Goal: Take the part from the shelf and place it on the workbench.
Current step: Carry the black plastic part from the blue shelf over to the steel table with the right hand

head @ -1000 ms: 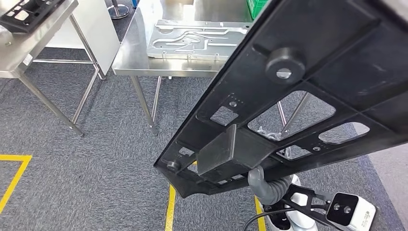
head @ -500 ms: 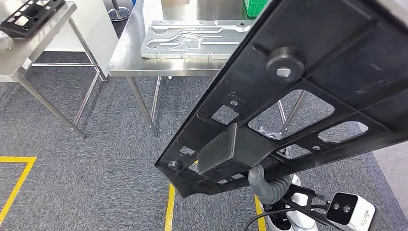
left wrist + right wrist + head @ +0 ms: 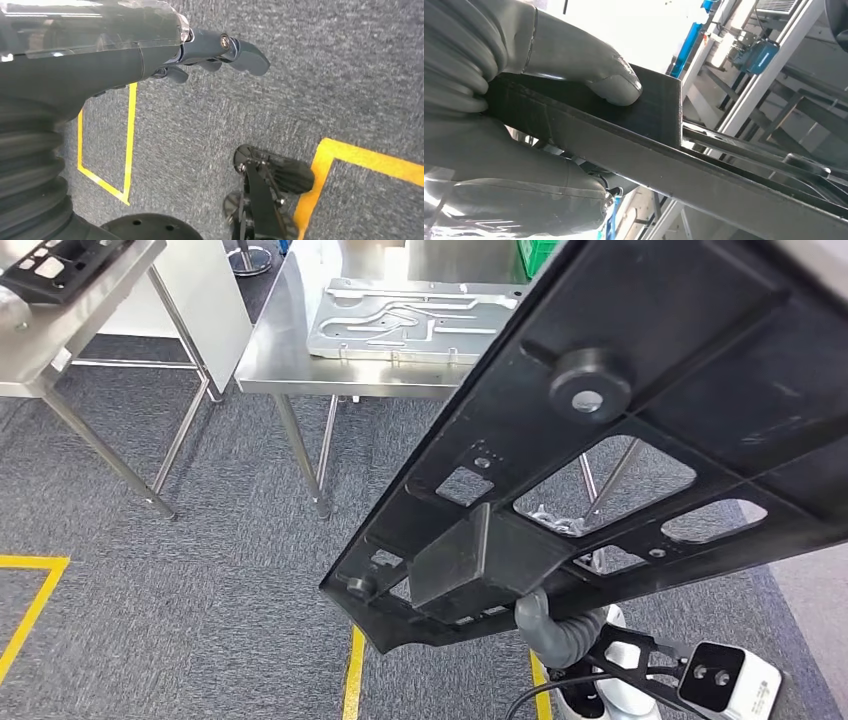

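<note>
Two steel tables [image 3: 270, 370] ahead, right hand [image 3: 524, 125] gripping black part [image 3: 620, 440], left hand [image 3: 150, 50] empty, fingers apart

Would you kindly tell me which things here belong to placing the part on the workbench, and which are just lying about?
Job in hand:
- black part, gripped by right robot hand
- workbench, straight ahead

Lying about:
- metal plate on the workbench
- black frame on the side table
- green crate
- left robot hand, hanging above the carpet, holding nothing
</note>
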